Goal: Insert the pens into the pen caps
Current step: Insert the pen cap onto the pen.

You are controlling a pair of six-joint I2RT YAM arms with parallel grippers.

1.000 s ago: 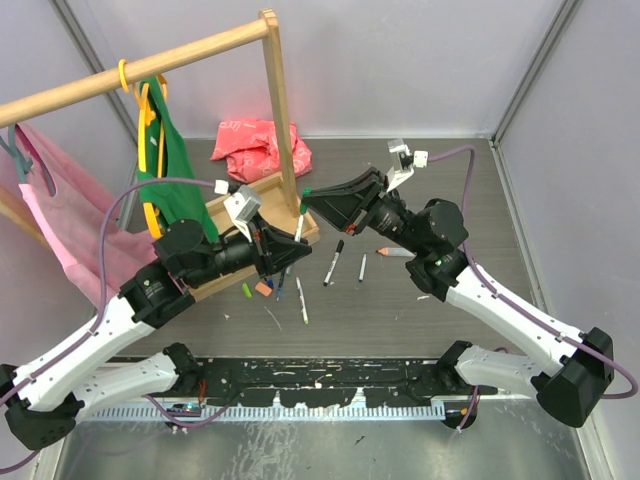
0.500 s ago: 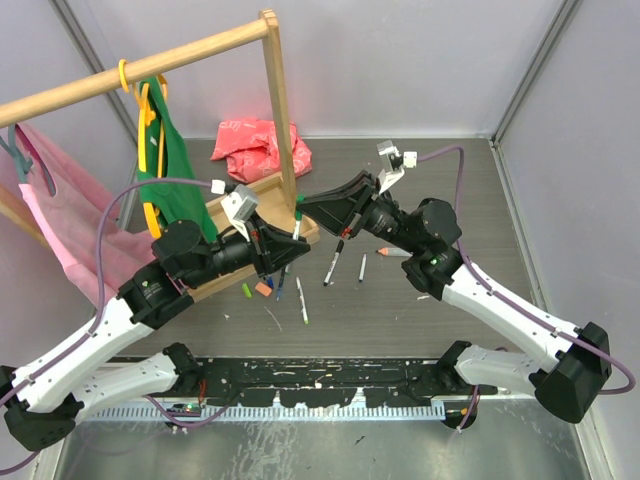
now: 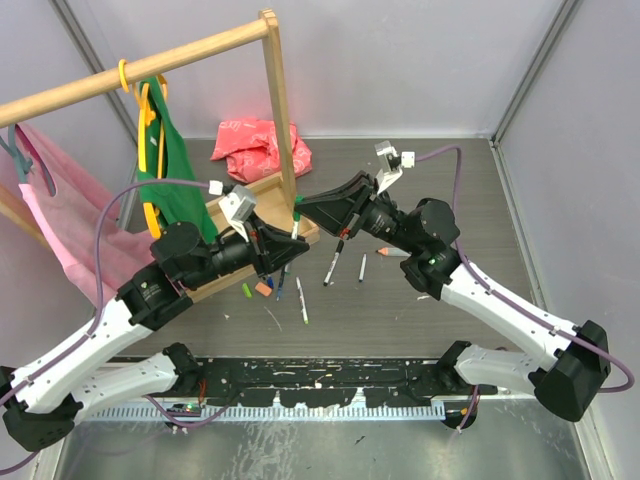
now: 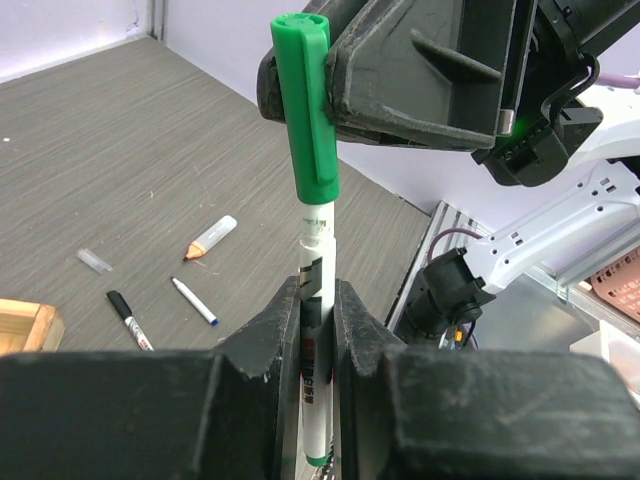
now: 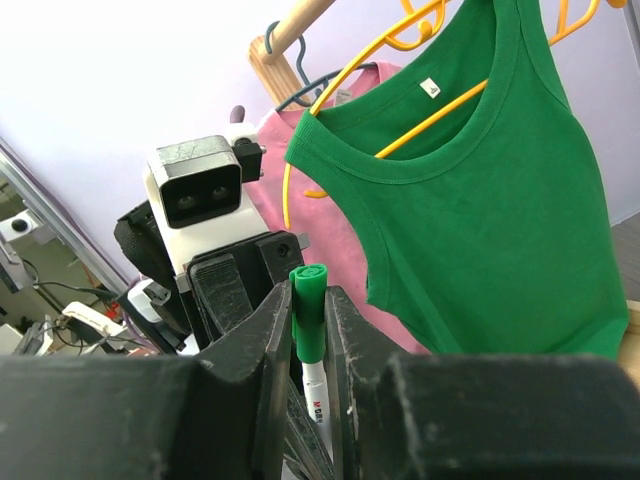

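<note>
Above the table, left gripper was clamped narrow on a white pen, its barrel upright between the fingers. Right gripper pinched the green cap, which sat over the pen's top end. Loose pens lay flat on the tabletop below both grippers.

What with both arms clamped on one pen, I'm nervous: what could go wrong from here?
1. The green cap looks slightly tilted against the pen; pushing further could jam it rather than seat it.
2. The left fingers grip only the smooth barrel, so the pen may slide down through them under the push.
3. If the right fingers let go too soon, a half-seated cap could drop off.
</note>
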